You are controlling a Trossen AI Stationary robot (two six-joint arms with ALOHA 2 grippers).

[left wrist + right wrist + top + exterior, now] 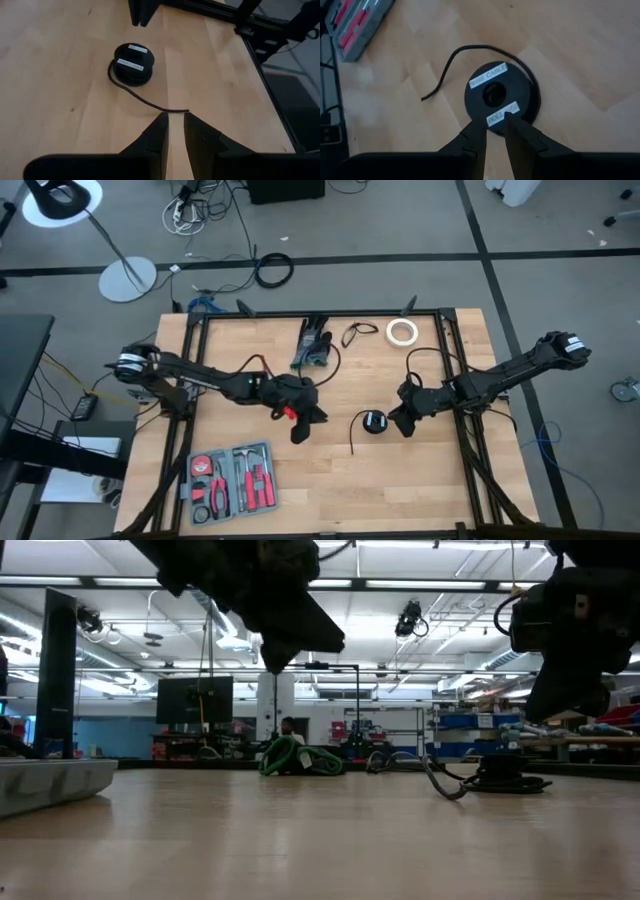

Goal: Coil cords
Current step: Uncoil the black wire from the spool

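Cord bundle: compact round black cord bundle w/ two white labels is seen lying flat on light wooden table top, right of centre; also shown in left wrist view, right wrist view and low view.
Tail: thin black loose tail is seen running from the bundle across the wood, end free.
Glasses: pair of dark eyeglasses is found nr the table's far edge, well apart from the bundle.
Right gripper: right gripper is held just above the bundle's near rim, angled down; fingers are parted by a narrow gap only, nothing is gripped. In high view it is placed just beside the bundle.
Left gripper: left gripper is raised over table centre, tips pointed toward the tail's end; narrow gap betw. fingers, nothing is held. High view.
Tape: white tape roll is set nr the far edge, right of the glasses.
Tool case: open grey tool case w/ red-handled tools is placed at the table's near left.
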